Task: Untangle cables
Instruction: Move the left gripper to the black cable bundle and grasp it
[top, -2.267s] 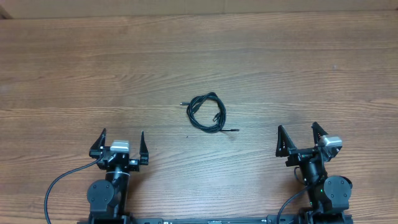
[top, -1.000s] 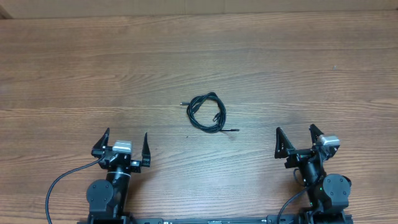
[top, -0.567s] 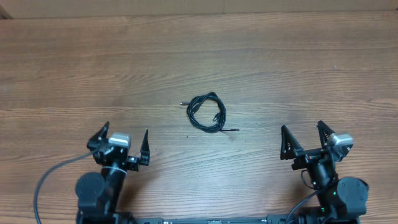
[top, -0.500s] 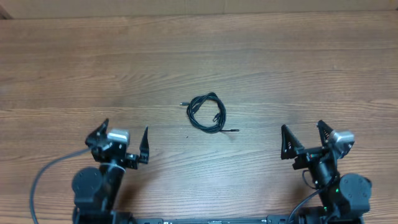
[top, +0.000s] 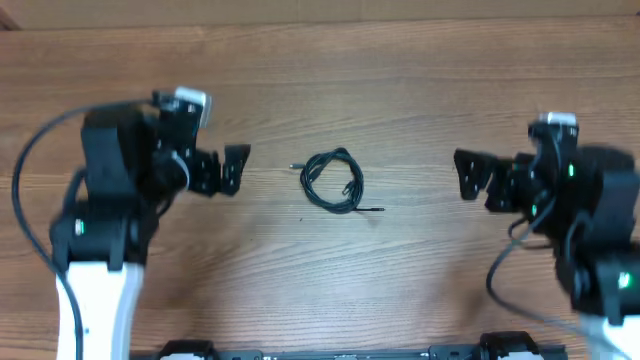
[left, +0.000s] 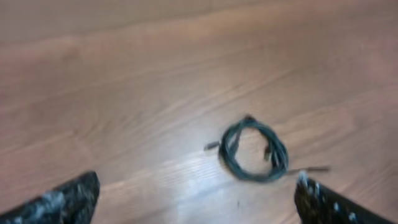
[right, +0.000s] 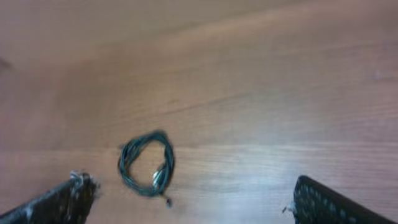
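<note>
Because the thin black cords (top: 333, 182) are wound together in one small round coil, they sit in a little heap in the middle of the brown wooden counter (top: 330, 70). One small plug end (top: 293, 166) pokes out on the coil's left, and another pokes out at its lower right.

The left black robot hand (top: 236, 168) hangs to the left of the coil. The right black robot hand (top: 466, 176) hangs to the right. Both point in at the coil. Each hand is spread as wide as it goes and has nothing in it. Neither one touches the cords.

I think they are placed like this so each can take one side and pull the loops apart. Bare wood lies all around the coil, and the counter's edges are well away, so there is lots of room to pull.
</note>
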